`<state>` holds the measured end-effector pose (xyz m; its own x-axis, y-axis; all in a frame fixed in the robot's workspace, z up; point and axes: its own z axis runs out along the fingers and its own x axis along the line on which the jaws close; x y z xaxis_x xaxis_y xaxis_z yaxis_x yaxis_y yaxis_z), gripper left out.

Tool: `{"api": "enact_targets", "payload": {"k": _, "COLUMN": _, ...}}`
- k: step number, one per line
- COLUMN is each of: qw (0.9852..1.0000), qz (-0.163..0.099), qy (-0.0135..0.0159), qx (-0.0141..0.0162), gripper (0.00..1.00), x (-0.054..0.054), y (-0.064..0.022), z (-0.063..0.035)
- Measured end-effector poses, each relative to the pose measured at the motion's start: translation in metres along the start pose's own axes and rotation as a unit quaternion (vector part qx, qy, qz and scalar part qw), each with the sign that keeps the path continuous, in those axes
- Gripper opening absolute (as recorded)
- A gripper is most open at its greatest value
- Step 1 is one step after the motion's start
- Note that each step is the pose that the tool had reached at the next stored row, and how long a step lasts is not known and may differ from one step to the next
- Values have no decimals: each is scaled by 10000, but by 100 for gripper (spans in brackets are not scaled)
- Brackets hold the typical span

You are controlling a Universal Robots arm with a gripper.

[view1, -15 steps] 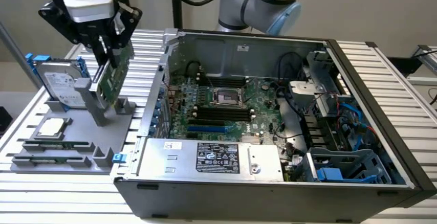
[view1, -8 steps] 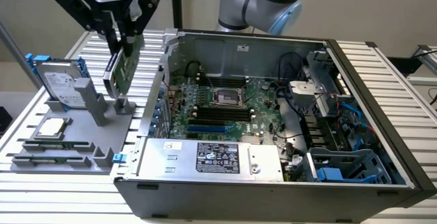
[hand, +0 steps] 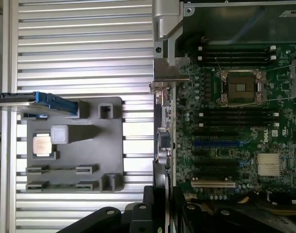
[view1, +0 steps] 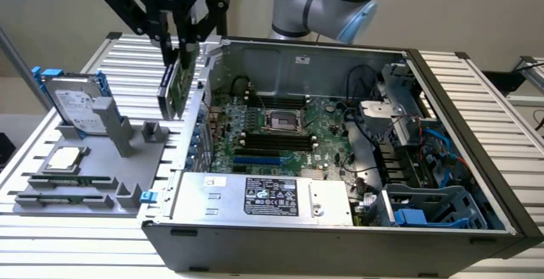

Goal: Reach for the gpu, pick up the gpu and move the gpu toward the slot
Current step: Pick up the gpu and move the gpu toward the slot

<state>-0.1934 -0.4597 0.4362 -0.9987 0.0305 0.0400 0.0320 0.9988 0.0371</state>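
The gpu (view1: 176,91), a thin green card with a silver bracket, hangs upright in the air just outside the open computer case's wall, on the exterior view's left. My gripper (view1: 182,51) is shut on its top edge from above. In the wrist view the gpu (hand: 165,127) appears edge-on, bracket end (hand: 170,68) furthest from the gripper (hand: 162,196), and it lines up along the case's edge. The motherboard's expansion slots (view1: 256,162), one blue (hand: 216,144) and one white (hand: 213,184), lie inside the case, below and beside the card.
A grey fixture (view1: 93,164) on the slatted table holds a silver hard drive with blue rails (view1: 75,104), a processor chip (view1: 66,158) and two memory sticks (view1: 68,181). The case wall (view1: 193,126) stands between fixture and motherboard. The power supply (view1: 264,196) fills the case's near side.
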Motion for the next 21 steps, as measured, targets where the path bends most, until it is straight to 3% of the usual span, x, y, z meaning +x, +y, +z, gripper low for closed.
{"api": "enact_targets", "payload": {"k": 9, "qw": 10000, "qz": 2, "qy": 43, "qx": 2, "gripper": 26, "x": -411, "y": -2, "z": -15}}
{"api": "enact_targets", "payload": {"k": 21, "qw": 10000, "qz": 0, "qy": 47, "qx": 2, "gripper": 26, "x": -958, "y": 11, "z": 32}}
